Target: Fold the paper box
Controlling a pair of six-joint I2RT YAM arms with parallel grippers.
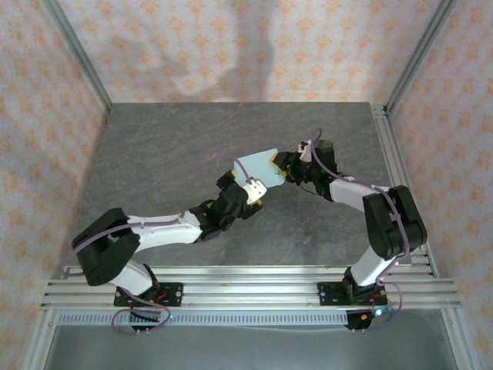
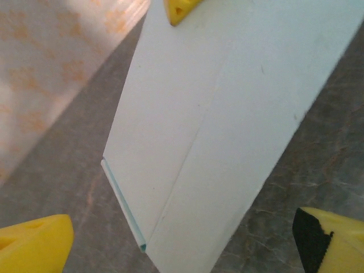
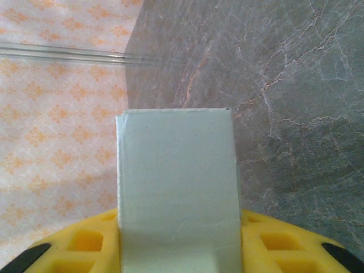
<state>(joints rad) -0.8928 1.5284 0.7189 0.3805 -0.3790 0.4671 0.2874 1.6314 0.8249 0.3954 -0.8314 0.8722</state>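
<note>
The paper box (image 1: 258,163) is a pale mint-green flat folded piece held above the table's middle. My right gripper (image 1: 282,165) is shut on its right end. In the right wrist view the box (image 3: 176,170) stands up between the yellow fingers (image 3: 85,244), which press on both its sides. My left gripper (image 1: 254,185) sits at the box's left end. In the left wrist view the box (image 2: 227,114) slants down between my left gripper's (image 2: 182,244) fingertips (image 2: 34,244), which stand wide apart from it, open. A crease runs along the card, and a thin folded lip shows on its lower left edge.
The grey marbled table (image 1: 169,154) lies under both arms. Patterned walls stand at the back and both sides. Metal frame posts (image 1: 77,54) rise at the back corners and rails (image 1: 246,281) run along the near edge.
</note>
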